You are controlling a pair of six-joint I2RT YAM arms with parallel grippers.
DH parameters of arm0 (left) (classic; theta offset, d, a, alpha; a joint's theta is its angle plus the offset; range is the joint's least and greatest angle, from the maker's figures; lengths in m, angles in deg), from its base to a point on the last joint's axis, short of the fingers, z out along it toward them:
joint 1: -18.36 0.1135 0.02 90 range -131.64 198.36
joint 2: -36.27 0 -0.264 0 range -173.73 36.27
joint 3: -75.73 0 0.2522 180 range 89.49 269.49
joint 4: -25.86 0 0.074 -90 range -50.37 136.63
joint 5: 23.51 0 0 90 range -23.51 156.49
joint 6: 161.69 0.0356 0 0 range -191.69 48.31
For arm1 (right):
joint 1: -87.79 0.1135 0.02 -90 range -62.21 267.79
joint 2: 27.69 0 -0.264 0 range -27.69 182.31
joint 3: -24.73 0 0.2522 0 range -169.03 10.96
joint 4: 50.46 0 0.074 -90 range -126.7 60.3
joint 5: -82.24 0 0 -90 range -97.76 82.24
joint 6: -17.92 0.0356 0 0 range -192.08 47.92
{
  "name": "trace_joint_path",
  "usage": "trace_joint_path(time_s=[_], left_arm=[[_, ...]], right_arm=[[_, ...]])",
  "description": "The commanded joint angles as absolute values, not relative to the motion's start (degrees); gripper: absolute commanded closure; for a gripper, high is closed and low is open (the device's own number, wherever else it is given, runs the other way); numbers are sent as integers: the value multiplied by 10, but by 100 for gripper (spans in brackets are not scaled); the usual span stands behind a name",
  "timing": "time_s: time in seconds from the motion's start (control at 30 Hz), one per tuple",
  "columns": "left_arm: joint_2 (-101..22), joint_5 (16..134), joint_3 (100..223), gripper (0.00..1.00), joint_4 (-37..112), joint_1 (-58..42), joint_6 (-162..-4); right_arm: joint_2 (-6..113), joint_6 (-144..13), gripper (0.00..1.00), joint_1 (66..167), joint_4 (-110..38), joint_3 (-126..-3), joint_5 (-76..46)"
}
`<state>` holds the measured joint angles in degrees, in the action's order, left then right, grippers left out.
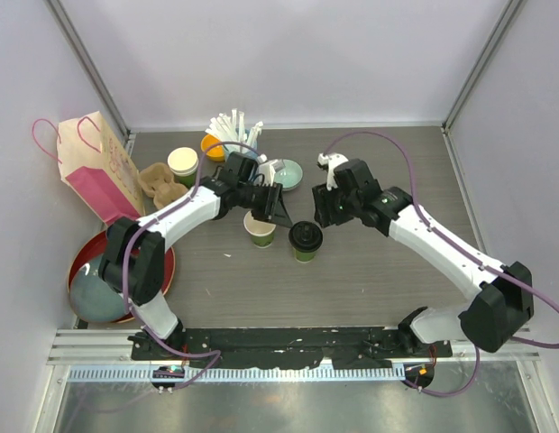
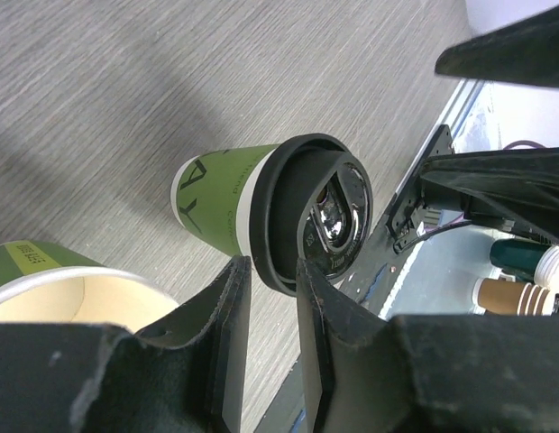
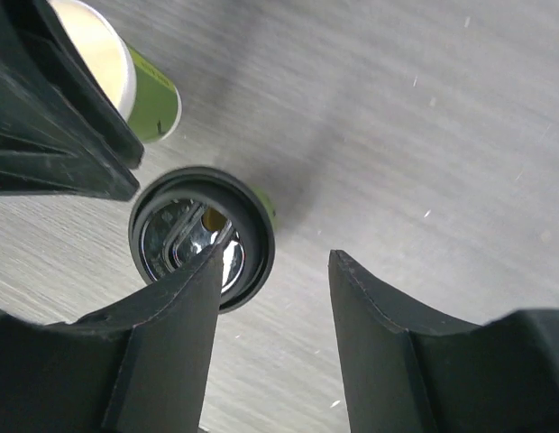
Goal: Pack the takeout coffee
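Note:
Two olive-green takeout coffee cups stand mid-table. One cup wears a round black lid. The other cup has no lid and shows its cream inside. My left gripper hovers between the two cups, its jaws a narrow gap apart with the lid's edge and table showing between them. My right gripper hangs open just above and to the right of the lidded cup. Its left finger overlaps the lid in its wrist view, and nothing is between the fingers.
A cardboard cup carrier and another open cup sit at the back left beside a pink paper bag. Behind the arms are white straws, an orange cup and a pale green bowl. A red tray lies front left.

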<state>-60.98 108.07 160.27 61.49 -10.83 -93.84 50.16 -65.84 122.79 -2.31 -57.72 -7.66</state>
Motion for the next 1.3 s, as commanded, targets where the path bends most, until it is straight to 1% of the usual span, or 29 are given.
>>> trace_joint_path(time_s=[0.0,0.03,0.1,0.17,0.27,0.6,0.7,0.83,0.93,1.0,1.27], left_arm=[[-603,1083,1589,71,590,-108,-945],[-607,1083,1589,71,589,-112,-946],[-615,1082,1590,71,588,-114,-948],[-618,1083,1590,72,588,-115,-949],[-620,1082,1591,73,585,-116,-950],[-643,1083,1585,77,583,-126,-955],[-648,1082,1581,80,583,-128,-957],[-659,1080,1573,92,577,-128,-963],[-666,1082,1566,98,576,-129,-965],[-671,1074,1555,100,577,-134,-962],[-673,1031,1508,100,564,-148,-955]], right_arm=[[454,-524,47,1230,-78,-513,-58],[450,-515,48,1230,-88,-507,-62],[445,-510,57,1229,-96,-492,-70],[452,-505,60,1230,-105,-486,-96],[465,-503,60,1230,-109,-484,-111],[485,-498,60,1230,-126,-459,-105],[488,-495,62,1229,-129,-450,-110],[485,-492,71,1229,-135,-429,-114],[476,-487,76,1229,-135,-415,-112],[468,-484,77,1229,-138,-398,-110],[455,-475,80,1229,-156,-353,-113]])
